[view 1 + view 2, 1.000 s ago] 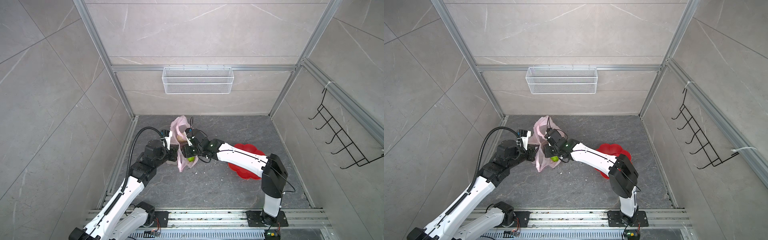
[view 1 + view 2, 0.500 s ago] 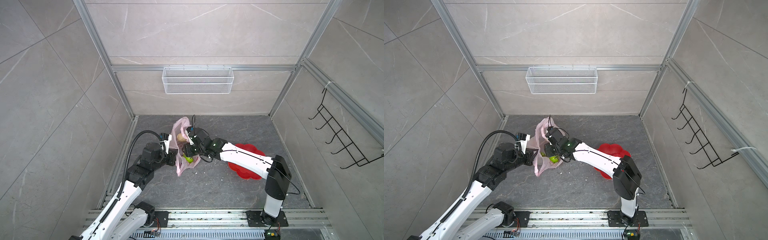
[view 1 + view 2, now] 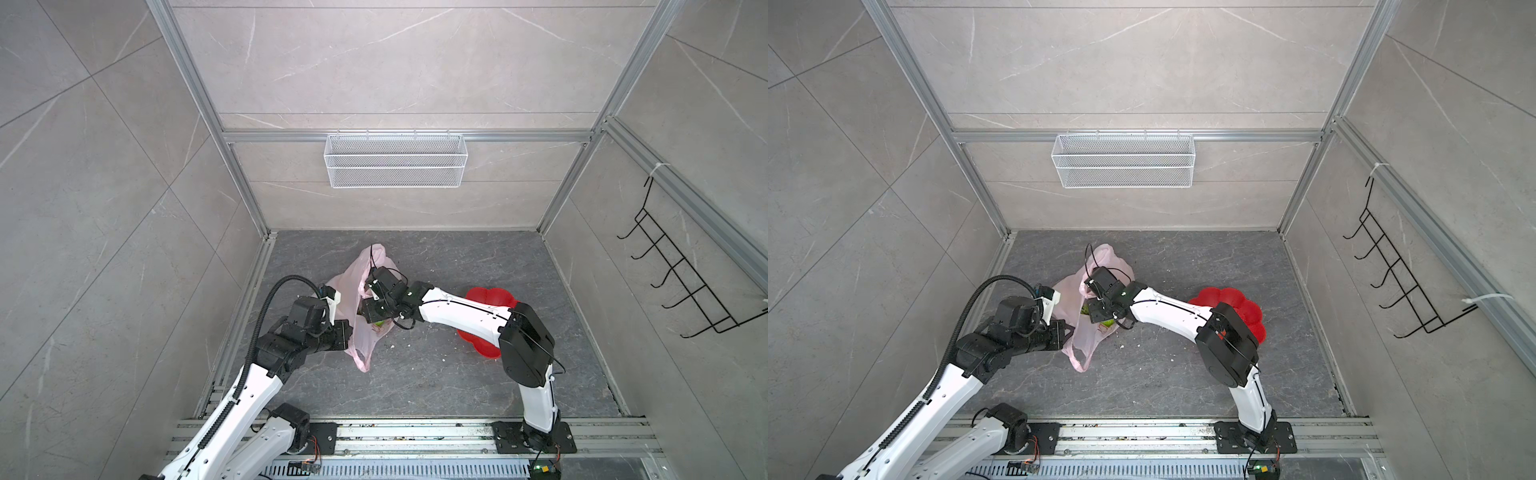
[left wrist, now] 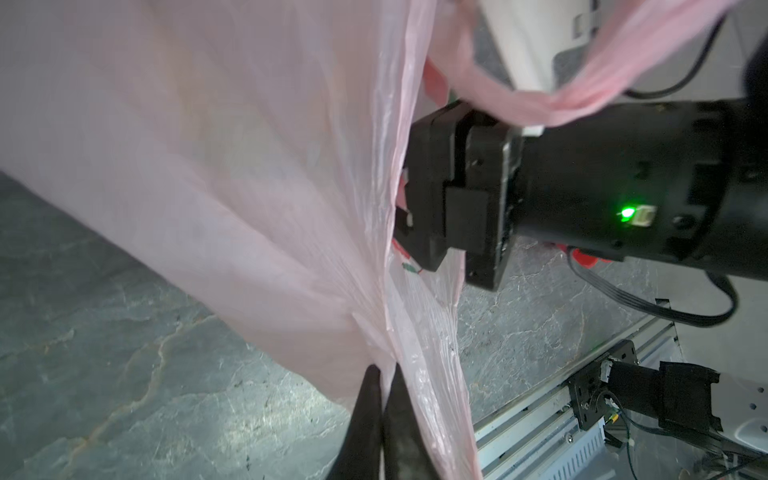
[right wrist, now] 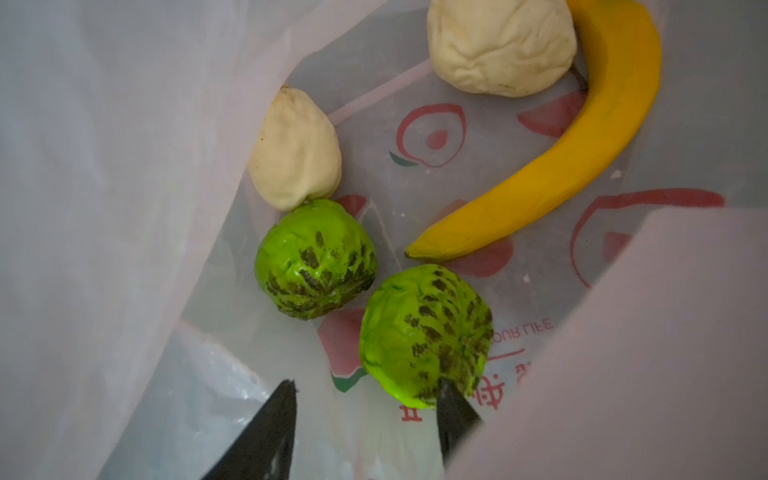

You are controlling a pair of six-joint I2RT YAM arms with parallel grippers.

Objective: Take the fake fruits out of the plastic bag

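The pale-pink plastic bag point(image 3: 360, 351) point(image 3: 1077, 347) hangs stretched over the grey floor in both top views. My left gripper point(image 4: 384, 370) point(image 3: 347, 332) is shut on a pinch of its thin wall point(image 4: 249, 187). My right gripper point(image 5: 368, 388) point(image 3: 368, 311) is open inside the bag's mouth. The fake fruits lie on the printed bag bottom: two bumpy green balls point(image 5: 316, 259) point(image 5: 424, 332), two cream lumps point(image 5: 297, 153) point(image 5: 498, 45) and a yellow banana point(image 5: 582, 158). One right fingertip point(image 5: 451, 403) overlaps the nearer green ball's edge. Nothing sits between the fingers.
A red flower-shaped plate point(image 3: 490, 297) point(image 3: 1229, 299) lies on the floor behind the right arm. A white wire basket point(image 3: 395, 160) hangs on the back wall and a black hook rack point(image 3: 673, 274) on the right wall. Aluminium rails border the floor.
My left gripper has pulled the bag's edge toward the front, stretching the bag longer. The right gripper has stayed in the bag's mouth.
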